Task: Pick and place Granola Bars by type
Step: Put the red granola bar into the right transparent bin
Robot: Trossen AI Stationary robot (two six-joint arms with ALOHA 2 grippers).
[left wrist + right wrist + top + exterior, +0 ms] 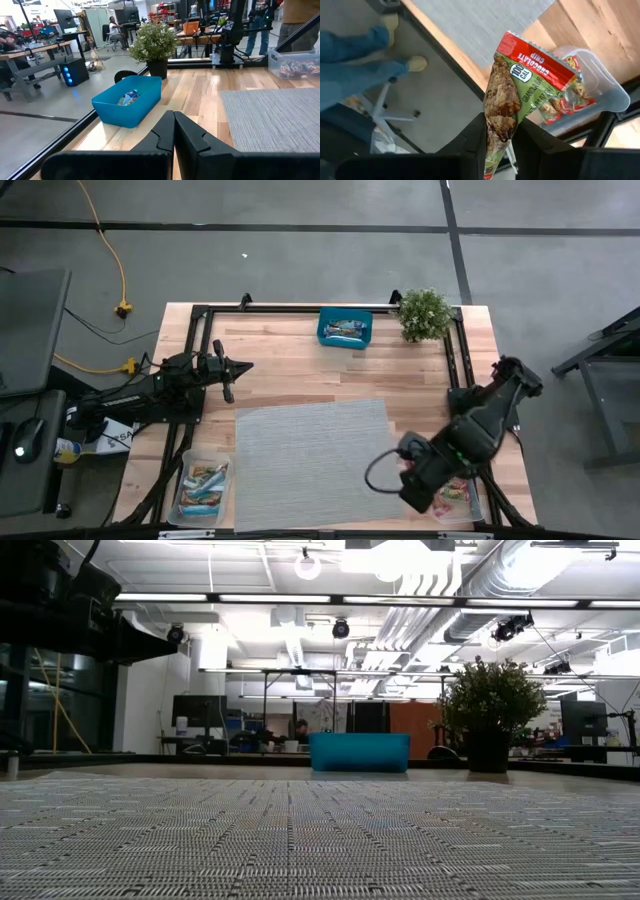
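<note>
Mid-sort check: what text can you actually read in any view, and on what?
"100 CAL": round badge on the granola bar clamped in the right gripper.
"CHOCOLATE CHIP": its red end band.
"GRANOLA": partly legible on its green face.
Wrappers in the clear tub and teal box: too small to read.

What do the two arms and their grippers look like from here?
Both arms are dark, nearly black and jointed. The left arm is slim; the right arm is bulkier, with a black cable looping beside it. Each gripper, left and right, has two matte black angular fingers.
</note>
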